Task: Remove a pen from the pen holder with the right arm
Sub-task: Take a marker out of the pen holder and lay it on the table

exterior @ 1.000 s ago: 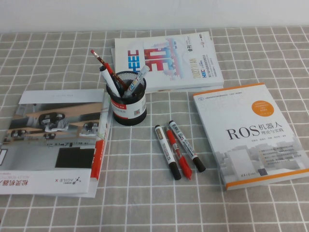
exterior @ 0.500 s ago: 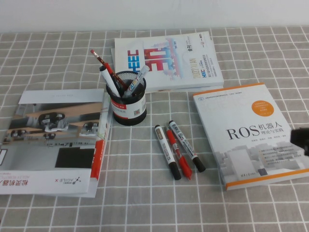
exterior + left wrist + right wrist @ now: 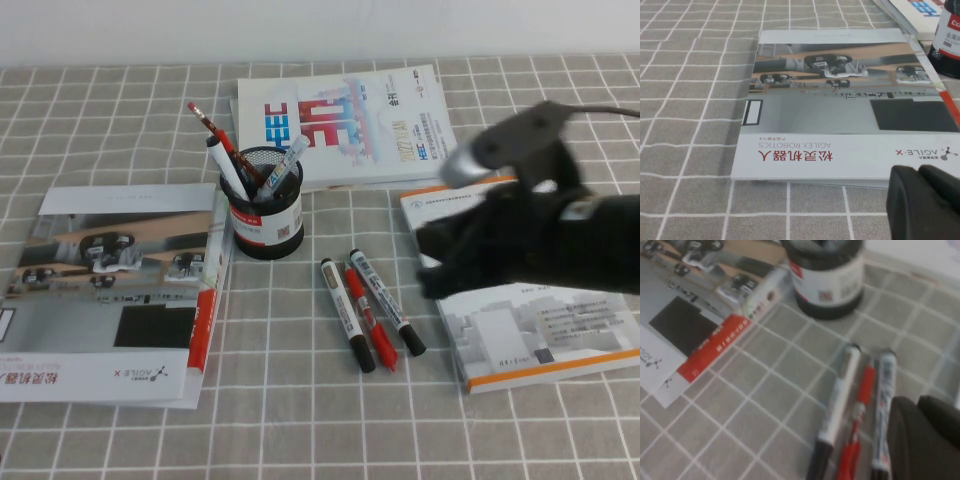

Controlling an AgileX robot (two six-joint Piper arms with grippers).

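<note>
A black mesh pen holder (image 3: 265, 205) stands left of centre and holds several pens, among them a red pencil (image 3: 212, 125) and white markers. It also shows in the right wrist view (image 3: 827, 280) and the left wrist view (image 3: 950, 42). Three loose markers (image 3: 370, 312) lie on the cloth to its right, a red one between two white ones (image 3: 860, 405). My right gripper (image 3: 432, 265) hangs shut and empty above the ROS book's left edge, just right of those markers (image 3: 920, 412). My left gripper (image 3: 921, 175) is shut and empty at the near edge of the AgileX booklet.
A ROS textbook (image 3: 520, 330) lies at the right, partly under my right arm. An HEC magazine (image 3: 350, 125) lies behind the holder. The AgileX booklet (image 3: 110, 290) covers the left side. A grey checked cloth (image 3: 300, 420) covers the table.
My right arm has swept in from the right edge and now reaches over the ROS book toward the loose markers. The holder, pens and books have not moved.
</note>
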